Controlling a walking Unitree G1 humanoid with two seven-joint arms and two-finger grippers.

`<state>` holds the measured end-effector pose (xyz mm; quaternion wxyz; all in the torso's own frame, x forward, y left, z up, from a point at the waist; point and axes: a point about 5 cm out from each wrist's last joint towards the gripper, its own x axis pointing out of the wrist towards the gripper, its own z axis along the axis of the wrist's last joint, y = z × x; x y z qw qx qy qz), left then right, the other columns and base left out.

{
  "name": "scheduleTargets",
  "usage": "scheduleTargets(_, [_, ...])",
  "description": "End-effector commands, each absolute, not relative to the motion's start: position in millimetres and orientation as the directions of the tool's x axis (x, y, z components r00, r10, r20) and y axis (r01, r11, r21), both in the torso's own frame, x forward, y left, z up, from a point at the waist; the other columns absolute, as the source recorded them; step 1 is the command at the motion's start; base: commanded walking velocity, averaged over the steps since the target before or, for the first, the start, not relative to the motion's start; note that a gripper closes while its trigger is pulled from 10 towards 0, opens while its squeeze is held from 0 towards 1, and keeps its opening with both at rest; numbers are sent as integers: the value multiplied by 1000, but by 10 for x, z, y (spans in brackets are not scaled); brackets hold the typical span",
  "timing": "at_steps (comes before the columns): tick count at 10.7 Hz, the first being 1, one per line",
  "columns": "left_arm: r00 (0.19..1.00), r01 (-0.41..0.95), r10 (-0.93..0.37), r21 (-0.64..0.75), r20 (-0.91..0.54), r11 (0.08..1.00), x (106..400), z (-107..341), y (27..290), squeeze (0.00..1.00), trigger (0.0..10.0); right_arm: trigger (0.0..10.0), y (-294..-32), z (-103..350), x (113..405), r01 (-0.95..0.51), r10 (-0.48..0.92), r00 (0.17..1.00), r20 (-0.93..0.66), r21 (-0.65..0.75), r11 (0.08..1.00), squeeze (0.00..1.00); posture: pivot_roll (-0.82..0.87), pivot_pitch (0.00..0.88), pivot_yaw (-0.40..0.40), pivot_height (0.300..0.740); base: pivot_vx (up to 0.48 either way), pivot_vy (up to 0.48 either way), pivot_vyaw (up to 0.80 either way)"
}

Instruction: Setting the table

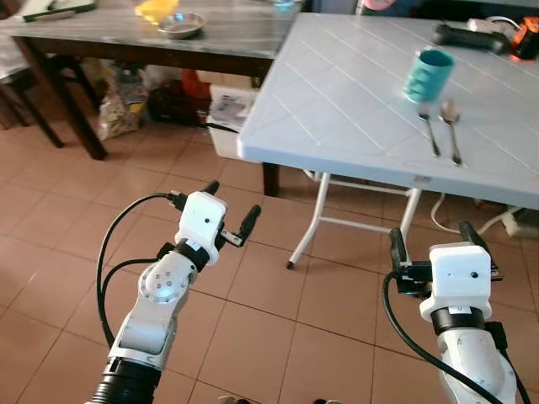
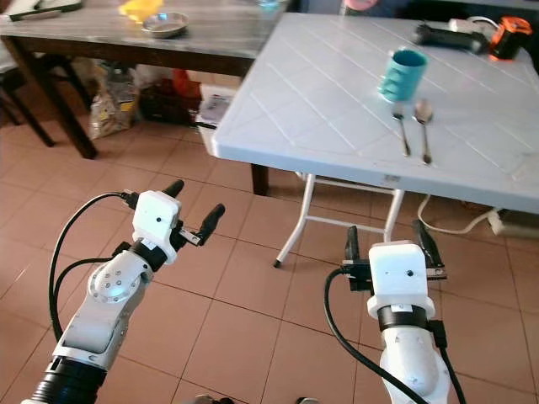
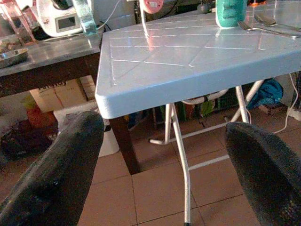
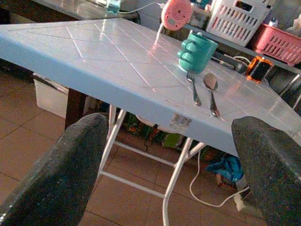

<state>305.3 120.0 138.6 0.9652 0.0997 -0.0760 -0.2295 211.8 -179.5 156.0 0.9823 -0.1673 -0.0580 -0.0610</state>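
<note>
Teal mug (image 1: 429,75) stands on pale blue desk (image 1: 337,101), fork (image 1: 429,128) & spoon (image 1: 450,126) lying side by side just in front. Left pincer (image 1: 232,212) & right pincer (image 1: 435,241) both open, empty, over tile floor (image 1: 253,328), short of desk edge.

I hold both my white arms raised in front of me, bent at the elbow, with black cables looping along each forearm. My left gripper (image 1: 229,210) sits at the end of a white wrist block angled up and to the right, its two black fingers (image 3: 56,169) spread wide apart with nothing between them. My right gripper (image 1: 438,240) points straight ahead, its fingers (image 4: 61,169) likewise parted and empty.
</note>
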Motion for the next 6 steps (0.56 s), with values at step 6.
scheduleTargets(6, [861,473,-502,234,82,849,3015,1358,1169,0,10000,10000,-1797,1556,2092,155,-118,984,133,-318,935,0,-55,133,66,740,309,0,-490])
